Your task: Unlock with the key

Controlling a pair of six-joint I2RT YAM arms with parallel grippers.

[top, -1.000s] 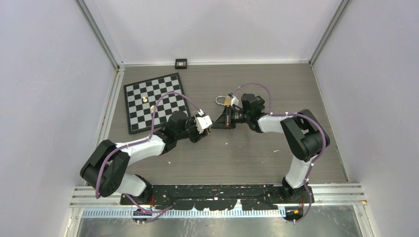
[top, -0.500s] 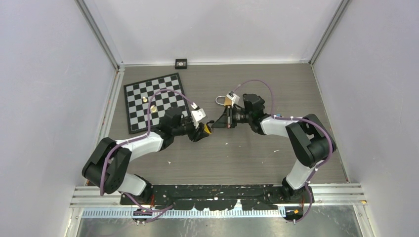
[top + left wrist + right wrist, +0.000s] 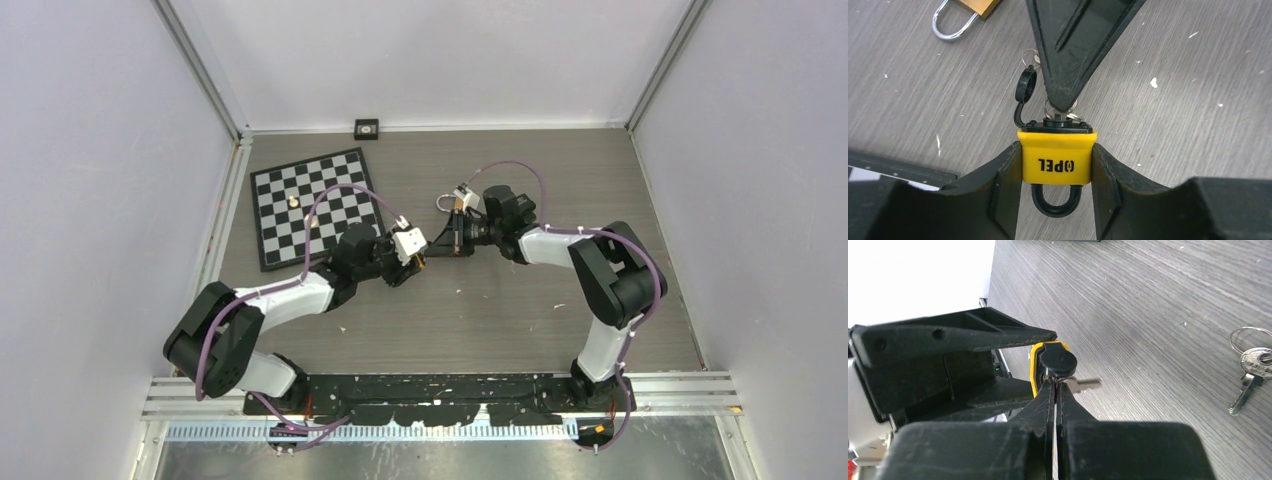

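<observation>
Top external view: two arms meet nose to nose near mid-desk.
Desk (image 3: pixel 500 300): grey wood grain, flecked with pale specks.
Chessboard (image 3: pixel 280 200): lies flat at far left of the desk, turned a little askew; two small gold pieces stand on it.
Left arm (image 3: pixel 290 295): reaches in from the left, wrist low, just beside the board's near corner.
Right arm (image 3: pixel 600 270): bent round from the right, wrist pointing left toward the other arm.
Left pincer (image 3: pixel 1056 165): clamped on the yellow padlock (image 3: pixel 1056 160), one finger flat on each side of the body; black shackle points back toward the wrist, keyhole end faces the right arm.
Right pincer (image 3: pixel 1054 385): fingers pressed together on the key (image 3: pixel 1078 384), tip right at the padlock's keyhole end. How deep the key sits cannot be told.
Yellow padlock location: held above the desk, mid-desk, between the two pincers.
Dust cap (image 3: pixel 1026 80): black, round, flipped off the keyhole, hanging by its tether.
Brass padlock (image 3: pixel 982 5): lies on the desk beyond the pincers, silver shackle showing.
Spare keys (image 3: pixel 1250 367): on a ring, flat on the desk, well apart from the held lock.
Black square item (image 3: pixel 367 128): at the far edge against the wall.
</observation>
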